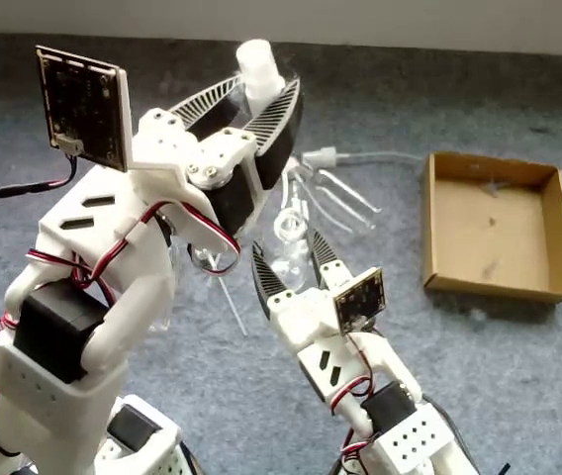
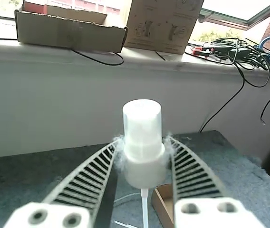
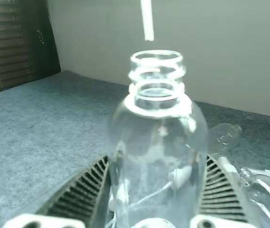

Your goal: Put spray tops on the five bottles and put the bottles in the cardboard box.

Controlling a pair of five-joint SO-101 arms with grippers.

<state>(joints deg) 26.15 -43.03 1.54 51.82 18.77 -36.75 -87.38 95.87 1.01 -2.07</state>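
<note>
The left tool point(image 1: 251, 87) clamps a white spray top point(image 1: 258, 61) at the upper centre of the high view. Its tube point(image 3: 147, 19) hangs just above the mouth of the clear bottle point(image 1: 289, 237). The right tool point(image 1: 291, 259) grips that bottle upright at centre frame. The cardboard box point(image 1: 494, 285) lies at the right.

The high camera looks down over the grey table point(image 1: 479, 386) from behind both arms, with the cardboard box point(image 1: 489, 233) off to the right gripper's point(image 1: 287, 247) side. Each wrist camera sits close behind its own fingers and looks out along them. The left gripper point(image 2: 144, 142) frames its spray top point(image 2: 142, 137) against the table and the wall below a windowsill point(image 2: 125, 57). The right wrist camera sees its bottle point(image 3: 156, 133) against a wall point(image 3: 230, 47), and shares the spray top's tube point(image 3: 147, 19) with the high view.
</note>
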